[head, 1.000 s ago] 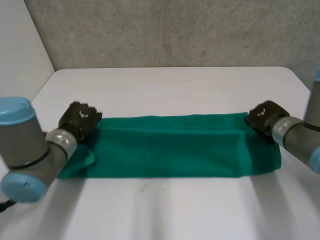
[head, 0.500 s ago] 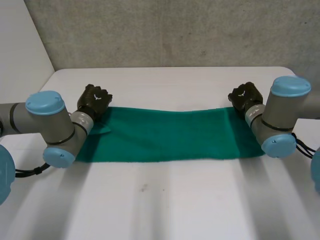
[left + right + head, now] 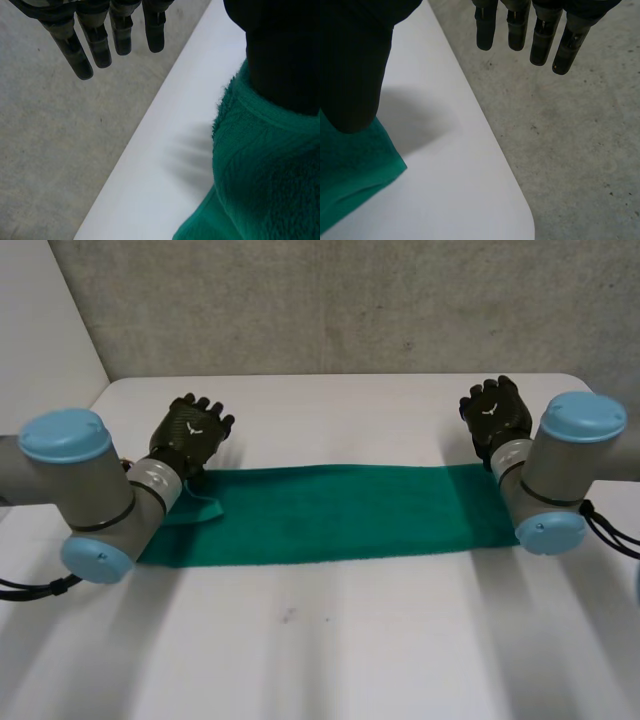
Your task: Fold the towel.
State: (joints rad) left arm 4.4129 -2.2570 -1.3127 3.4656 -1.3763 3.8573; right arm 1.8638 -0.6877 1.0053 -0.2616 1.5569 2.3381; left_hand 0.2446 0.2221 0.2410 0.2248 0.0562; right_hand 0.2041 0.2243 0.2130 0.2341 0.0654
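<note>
**Towel let go after its lengthwise fold**

Towel (image 3: 340, 515) lies as a long, narrow green strip across the white table (image 3: 330, 640). 1 second ago it spread wider toward the robot, and 0.5 seconds ago both hands were clenched at its far corners. Now the left hand (image 3: 192, 432) sits just beyond the towel's far left corner, fingers (image 3: 95, 35) straight and spread, holding nothing. The right hand (image 3: 495, 412) is just beyond the far right corner, also released, fingers (image 3: 520, 25) straight. In each wrist view the towel's corner lies near the thumb; I cannot tell whether they touch.

In my judgement, 1 fold is finished and dropped, and a crosswise fold probably remains.

A small flap (image 3: 203, 508) is rumpled at the towel's left end, beside the left wrist, and may need smoothing. The 2 arms cover the towel's short ends, so they would have to shift before a fresh grasp.
</note>
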